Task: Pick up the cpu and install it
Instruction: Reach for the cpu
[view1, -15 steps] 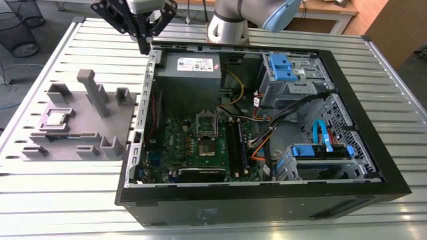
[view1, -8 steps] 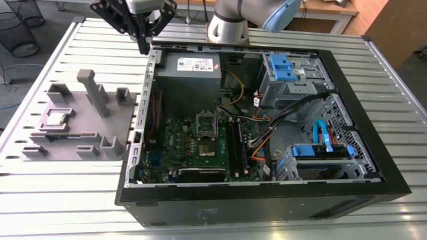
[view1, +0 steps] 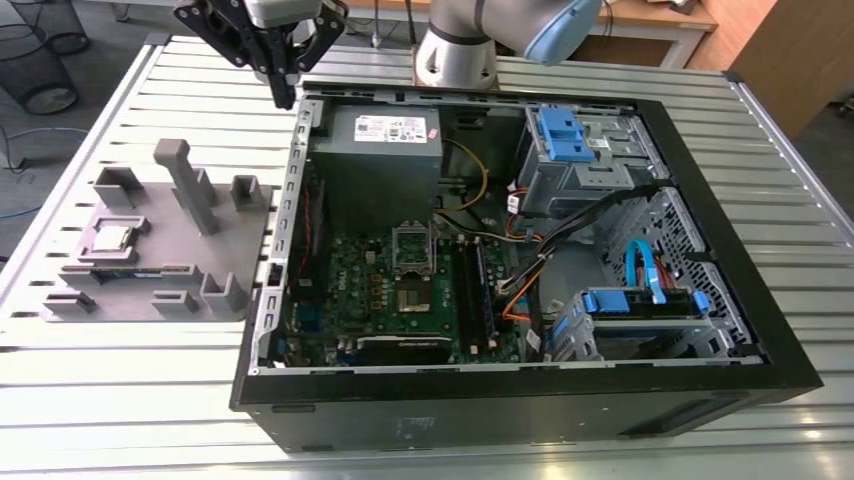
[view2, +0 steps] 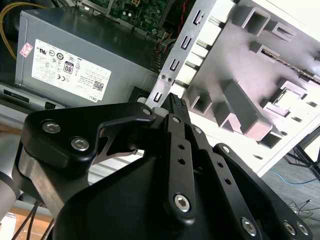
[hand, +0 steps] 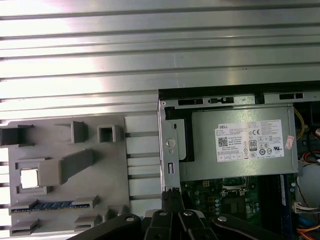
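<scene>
Exterior view: gripper (view1: 283, 92) hovers over the case's (view1: 534, 400) far-left corner, pinched together (holding nothing); cpu (view1: 110, 237) sits on the grey tray (view1: 140, 205), well left. A clean grab needs it opened and squarely centred.

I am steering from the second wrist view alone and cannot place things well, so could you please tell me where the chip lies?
Observer: In the exterior view the chip lies in a pocket of the grey tray, on the exterior view's left of the computer case.
Operator: Thank you, and where is the gripper?
Observer: The gripper hangs by the case's corner near the power supply box, apart from the tray.
Operator: Is the socket free?
Observer: The socket on the green board looks dark, with no silvery top in it.
</scene>
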